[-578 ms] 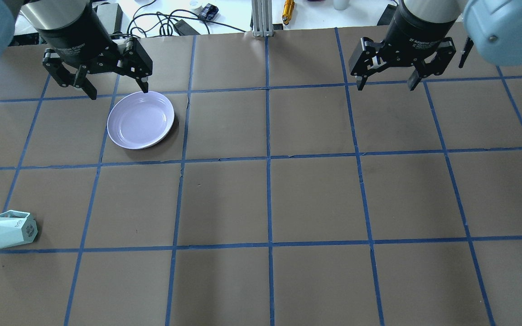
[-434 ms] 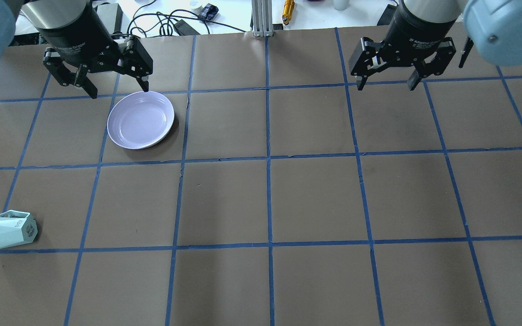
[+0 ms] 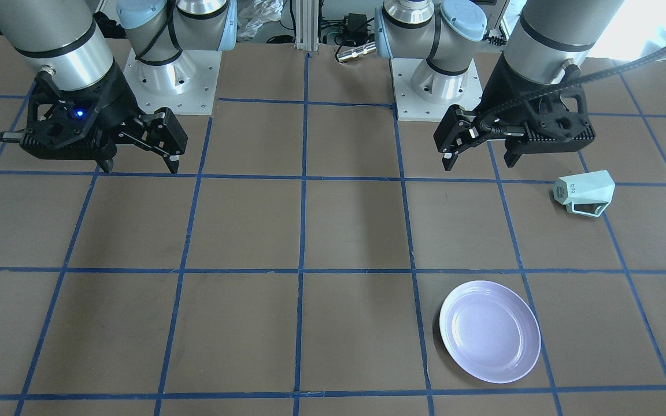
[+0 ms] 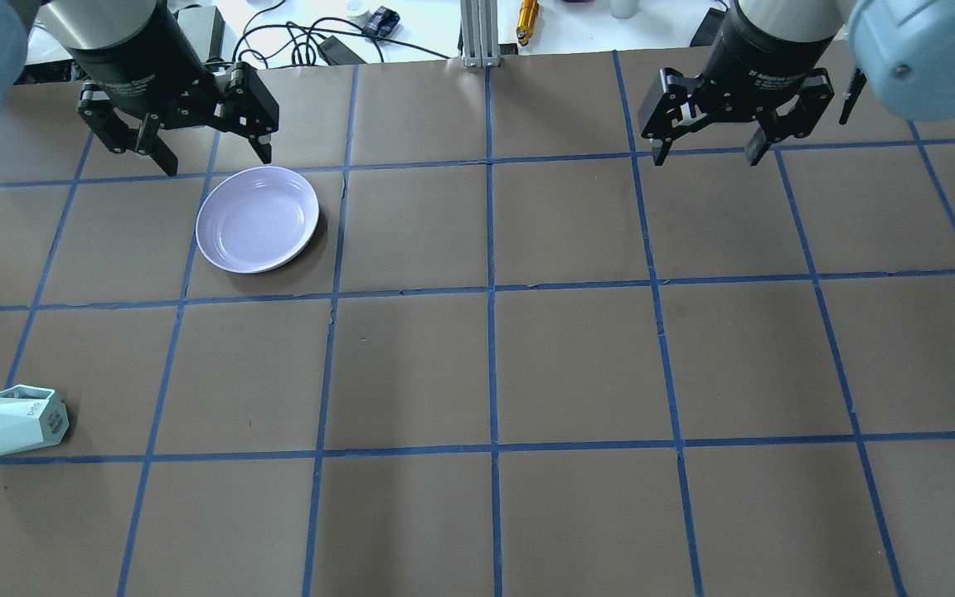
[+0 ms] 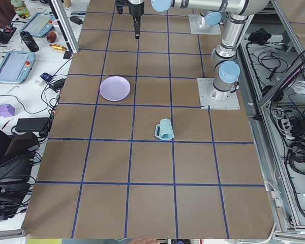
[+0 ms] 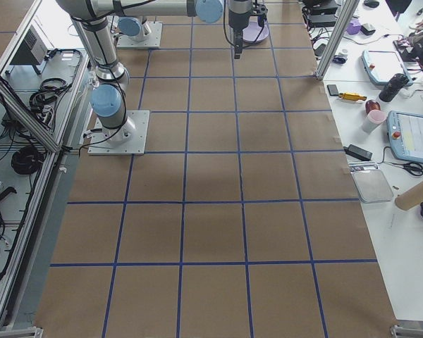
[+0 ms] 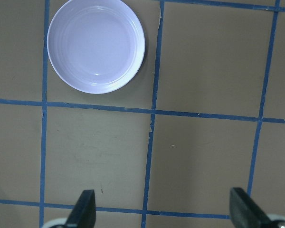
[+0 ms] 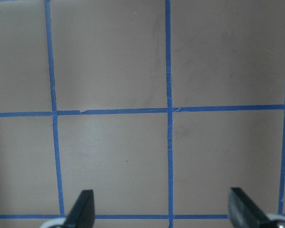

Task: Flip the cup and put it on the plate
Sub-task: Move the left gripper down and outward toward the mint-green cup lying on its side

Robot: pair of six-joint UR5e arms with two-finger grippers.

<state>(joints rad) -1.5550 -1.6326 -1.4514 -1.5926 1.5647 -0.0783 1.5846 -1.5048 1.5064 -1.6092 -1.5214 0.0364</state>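
Observation:
The pale mint-green faceted cup (image 4: 9, 421) lies on its side near the table's near-left corner, its lettered base towards the table's middle. It also shows in the front-facing view (image 3: 584, 192) and the left view (image 5: 164, 130). The lavender plate (image 4: 258, 219) sits empty on the far left of the table and shows in the left wrist view (image 7: 96, 45). My left gripper (image 4: 218, 163) is open and empty, hovering just beyond the plate's far rim, far from the cup. My right gripper (image 4: 705, 159) is open and empty over the far right of the table.
The table is brown paper with a blue tape grid. An aluminium post (image 4: 477, 33), cables and small items lie past the far edge. The two arm bases (image 3: 171, 86) stand at the robot's side of the table.
My left gripper has shifted slightly towards the top of the overhead view, so its fingertip no longer overlaps the plate's rim. The cup, plate and right gripper have not moved.

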